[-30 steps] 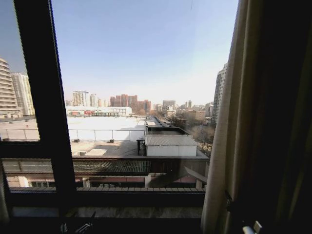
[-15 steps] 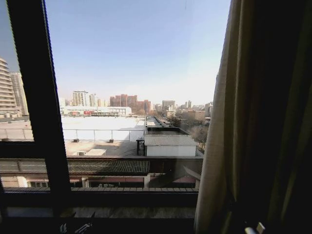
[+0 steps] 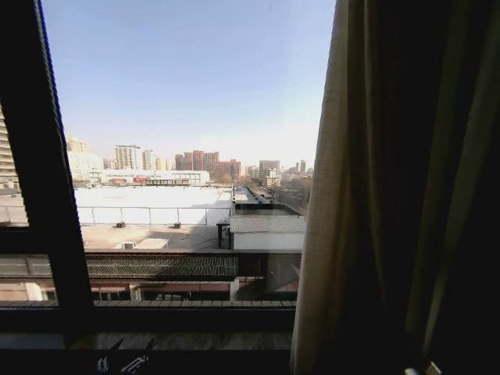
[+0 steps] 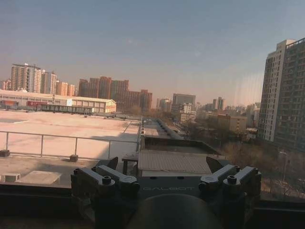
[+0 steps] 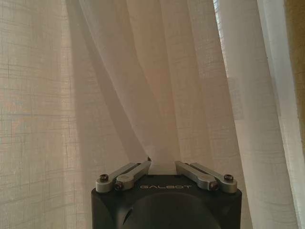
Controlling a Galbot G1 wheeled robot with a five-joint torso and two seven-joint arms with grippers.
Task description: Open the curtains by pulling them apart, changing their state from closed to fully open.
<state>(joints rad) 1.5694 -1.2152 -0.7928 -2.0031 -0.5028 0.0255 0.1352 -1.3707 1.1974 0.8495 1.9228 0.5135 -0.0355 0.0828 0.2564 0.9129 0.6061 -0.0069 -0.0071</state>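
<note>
Right claw (image 5: 163,168) was pinched shut on a fold of the curtain (image 5: 143,86), fabric bunched between its linkage arms and sheer pleats hanging all round it. Left claw (image 4: 164,174) was spread open, holding nothing, pointed out through the glass at rooftops and tower blocks.

In the head view the nearer part of the picture had slid left over the last second, so the camera had moved; the dark window frame bar (image 3: 43,180) sat nearer the left edge than before. The curtain panel (image 3: 391,187) took up more of the right side than a second earlier, its inner edge further toward the middle of the view. With the camera shifting sideways I could not tell whether the fabric itself had travelled. Judging by the clear glass, the middle of the window was already uncovered.

Count: one curtain panel seen, bunched at the right; two claws; one upright frame bar
</note>
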